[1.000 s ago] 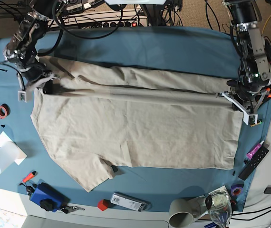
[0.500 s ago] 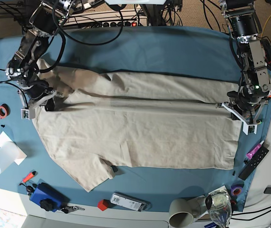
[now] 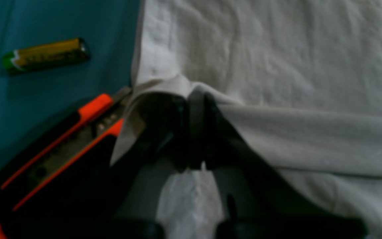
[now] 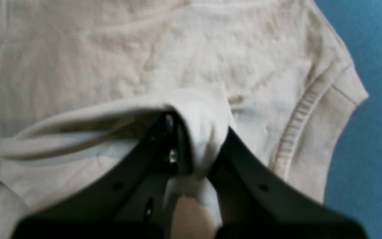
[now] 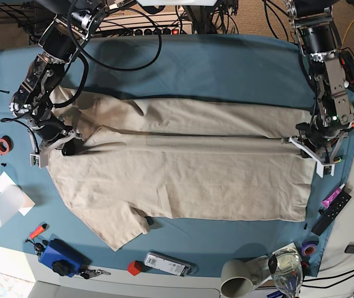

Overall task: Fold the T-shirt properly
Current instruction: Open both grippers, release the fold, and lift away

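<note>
L gripper (image 3: 196, 132) clamped on T-shirt (image 5: 183, 167) hem edge | R gripper (image 4: 191, 146) pinched tight on shirt fold nr collar (image 4: 297, 129)

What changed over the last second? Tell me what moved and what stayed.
Both grippers carried the folded edge of the T-shirt toward the near side of the table. The right gripper came down the base view with the collar end; the left gripper did the same with the hem end. The fold line now lies lower over the shirt. Both stayed shut on the cloth. The clutter around the blue cloth did not move.
</note>
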Available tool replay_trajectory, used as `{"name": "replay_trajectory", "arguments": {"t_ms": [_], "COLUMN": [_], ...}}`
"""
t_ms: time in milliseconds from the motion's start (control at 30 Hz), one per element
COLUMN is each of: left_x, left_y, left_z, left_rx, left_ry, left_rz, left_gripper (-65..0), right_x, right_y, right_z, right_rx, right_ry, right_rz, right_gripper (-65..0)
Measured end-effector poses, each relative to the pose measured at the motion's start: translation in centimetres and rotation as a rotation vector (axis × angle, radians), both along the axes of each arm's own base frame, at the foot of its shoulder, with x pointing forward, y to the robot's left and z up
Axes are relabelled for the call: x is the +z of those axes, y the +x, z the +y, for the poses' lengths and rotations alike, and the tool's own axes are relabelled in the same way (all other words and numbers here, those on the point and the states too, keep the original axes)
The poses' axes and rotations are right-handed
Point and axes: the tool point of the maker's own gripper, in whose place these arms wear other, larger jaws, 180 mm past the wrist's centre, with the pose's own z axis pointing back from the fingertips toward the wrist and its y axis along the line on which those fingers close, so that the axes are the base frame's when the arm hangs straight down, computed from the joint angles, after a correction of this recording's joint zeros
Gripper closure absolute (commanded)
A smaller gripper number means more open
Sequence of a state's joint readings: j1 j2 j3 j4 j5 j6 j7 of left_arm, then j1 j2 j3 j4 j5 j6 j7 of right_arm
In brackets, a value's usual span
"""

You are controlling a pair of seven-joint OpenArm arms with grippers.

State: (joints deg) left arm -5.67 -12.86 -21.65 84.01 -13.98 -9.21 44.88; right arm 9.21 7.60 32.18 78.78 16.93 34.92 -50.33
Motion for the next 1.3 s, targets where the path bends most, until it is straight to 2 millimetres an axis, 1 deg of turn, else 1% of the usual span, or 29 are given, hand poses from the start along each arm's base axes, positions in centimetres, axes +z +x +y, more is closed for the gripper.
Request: {"name": "replay_trajectory", "arguments": {"t_ms": [100, 200, 233, 300, 400, 467, 500, 633, 700, 767, 833, 933, 1033, 1067, 1167, 1267, 1300], "left_x": [0.6, 1.1, 1.3, 1.3, 1.3, 1.3, 1.3, 1.4, 1.7, 2.2, 3.1, 5.2, 6.7, 6.7, 5.8, 6.0, 6.0], "left_y": [0.6, 1.2, 1.3, 1.4, 1.4, 1.4, 1.4, 1.4, 1.7, 2.2, 2.7, 3.6, 4.1, 3.9, 2.5, 1.9, 1.5], "left_z": [0.0, -0.1, -0.4, -0.9, -1.1, -1.1, -1.1, -1.0, -0.9, -0.7, -0.6, -0.5, 0.3, 0.9, 2.0, 2.0, 2.4], "left_rx": [0.000, -0.007, -0.034, -0.079, -0.097, -0.097, -0.097, -0.097, -0.096, -0.097, -0.103, -0.115, -0.094, -0.084, -0.068, -0.064, -0.045], "left_ry": [-0.003, -0.002, 0.000, 0.006, 0.007, 0.007, 0.007, 0.013, 0.022, 0.027, 0.027, 0.012, 0.008, 0.018, 0.021, -0.072, -0.099], "left_rz": [-0.016, -0.031, -0.037, -0.041, -0.042, -0.042, -0.042, -0.041, -0.047, -0.040, -0.021, -0.023, -0.022, -0.009, 0.074, 0.054, 0.049], "left_gripper": [0.0, 0.0, -3.4, -12.6, -25.1, -29.7, -30.8, -31.2, -31.2, -31.2, -31.2, -31.2, -31.2, -31.1, -31.2, -31.1, -31.2], "right_x": [0.0, 0.1, 0.1, 0.3, 0.9, 1.3, 1.5, 1.7, 1.9, 2.1, 2.5, 3.4, 4.3, 4.4, 4.7, 4.9, 5.1], "right_y": [0.0, 0.1, 0.1, 0.2, 0.4, 0.6, 0.6, 0.6, 0.6, 0.7, 0.9, 1.8, 2.5, 2.7, 2.9, 2.7, 2.7], "right_z": [0.0, -0.1, -0.1, -0.3, -1.0, -1.6, -1.9, -2.5, -2.6, -2.2, -1.7, -1.2, -0.8, -0.8, -0.7, -0.4, -0.4], "right_rx": [0.000, -0.002, -0.005, -0.007, -0.009, -0.012, -0.013, -0.014, -0.015, -0.013, -0.005, 0.004, 0.017, 0.021, 0.024, 0.037, 0.039], "right_ry": [0.000, -0.001, -0.001, -0.004, -0.014, -0.028, -0.034, -0.049, -0.048, -0.008, 0.028, 0.061, 0.078, 0.077, 0.078, 0.089, 0.087], "right_rz": [0.000, -0.008, -0.008, -0.016, -0.027, -0.033, -0.035, -0.031, -0.036, -0.042, -0.050, -0.073, -0.076, -0.072, -0.071, -0.065, -0.067], "right_gripper": [0.0, -8.1, -10.1, -13.2, -16.9, -19.7, -20.2, -20.2, -20.2, -20.2, -20.2, -20.2, -20.2, -20.2, -20.2, -20.2, -20.2]}}
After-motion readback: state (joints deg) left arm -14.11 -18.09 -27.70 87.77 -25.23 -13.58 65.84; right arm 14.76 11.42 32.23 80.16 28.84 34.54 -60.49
